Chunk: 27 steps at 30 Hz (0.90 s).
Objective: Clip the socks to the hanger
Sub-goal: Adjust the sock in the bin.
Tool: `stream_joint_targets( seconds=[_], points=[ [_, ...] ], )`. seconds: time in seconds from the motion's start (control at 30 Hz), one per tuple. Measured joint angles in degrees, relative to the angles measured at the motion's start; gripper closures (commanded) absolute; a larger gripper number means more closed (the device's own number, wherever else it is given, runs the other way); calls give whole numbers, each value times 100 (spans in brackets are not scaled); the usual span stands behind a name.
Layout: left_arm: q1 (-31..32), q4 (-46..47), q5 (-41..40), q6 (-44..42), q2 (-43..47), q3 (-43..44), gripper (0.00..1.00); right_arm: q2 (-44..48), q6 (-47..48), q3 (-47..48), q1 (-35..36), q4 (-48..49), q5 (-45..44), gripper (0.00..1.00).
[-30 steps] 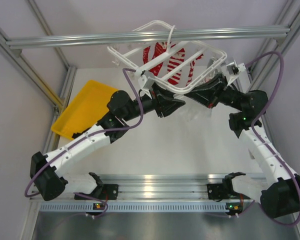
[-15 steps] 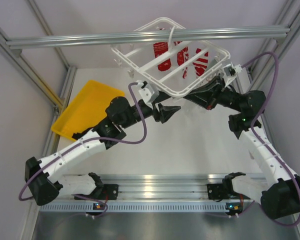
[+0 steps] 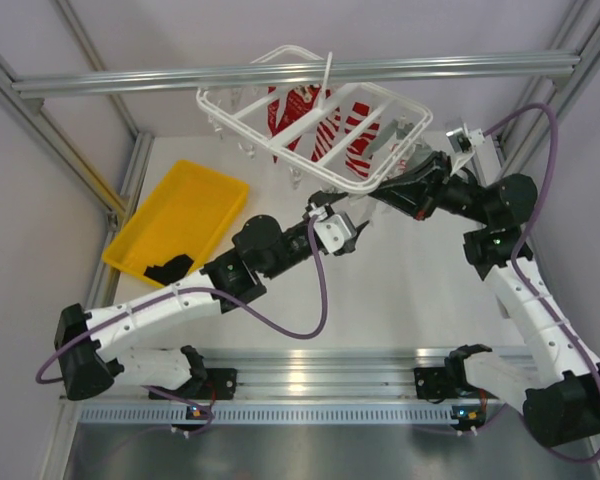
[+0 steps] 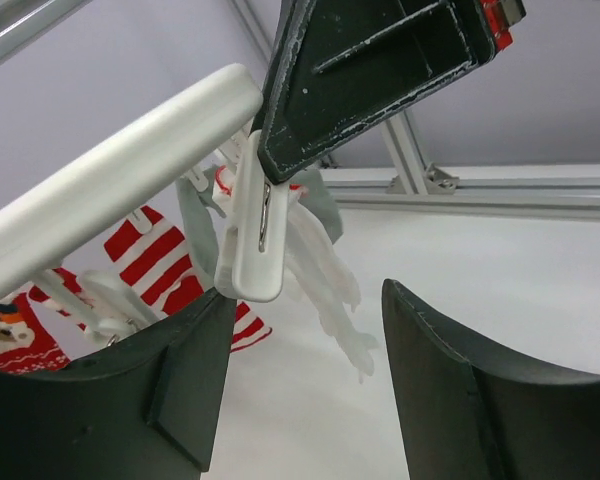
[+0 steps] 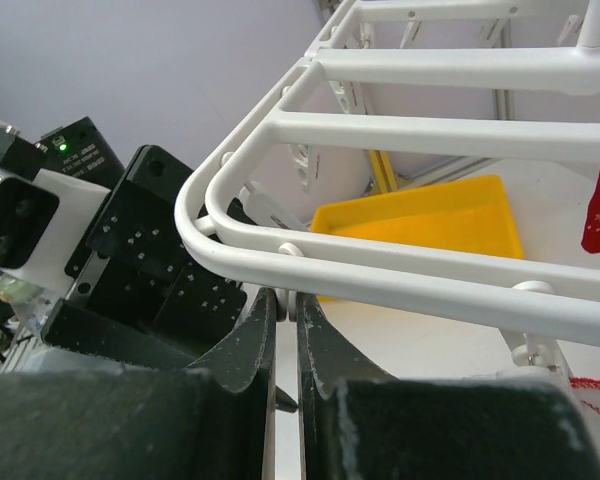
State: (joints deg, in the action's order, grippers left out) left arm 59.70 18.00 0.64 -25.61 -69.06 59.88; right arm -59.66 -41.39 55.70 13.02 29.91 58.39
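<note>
The white hanger [image 3: 310, 120] hangs tilted from the top rail, its frame [image 5: 430, 140] filling the right wrist view. My right gripper [image 3: 377, 192] [image 5: 283, 293] is shut on one white clip [image 4: 255, 240] at the hanger's near edge. Just below that clip my left gripper [image 3: 352, 228] [image 4: 308, 292] stands open, nothing between its fingers. One black sock [image 3: 168, 270] lies in the near corner of the yellow tray [image 3: 185, 205]. No black sock shows on the hanger.
Red-and-white patterned socks [image 3: 315, 125] [image 4: 150, 265] and a pale garment [image 4: 325, 270] hang from other clips. The aluminium cross rail [image 3: 280, 75] runs above the hanger. The tray [image 5: 430, 215] sits at the table's left, against the frame post.
My left gripper has opened and sunk a little, still just under the hanger. The hanger has swung and tilted left. The right gripper has stayed shut on its clip.
</note>
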Motion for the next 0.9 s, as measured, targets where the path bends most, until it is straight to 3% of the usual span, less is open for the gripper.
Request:
stream_joint_targets(
  seconds=[0.4,0.73,0.9],
  points=[
    [280,149,-632,-791,-66,-136,35,79,367,63,0,-402,-72,100],
    [352,-695,-479,-577,1154,-831,35,79,433,68,0,-472,-96,100],
    [391,-669,-468,-732,1458,-901,39,74,437,105,0,-597,-155,100]
  ],
)
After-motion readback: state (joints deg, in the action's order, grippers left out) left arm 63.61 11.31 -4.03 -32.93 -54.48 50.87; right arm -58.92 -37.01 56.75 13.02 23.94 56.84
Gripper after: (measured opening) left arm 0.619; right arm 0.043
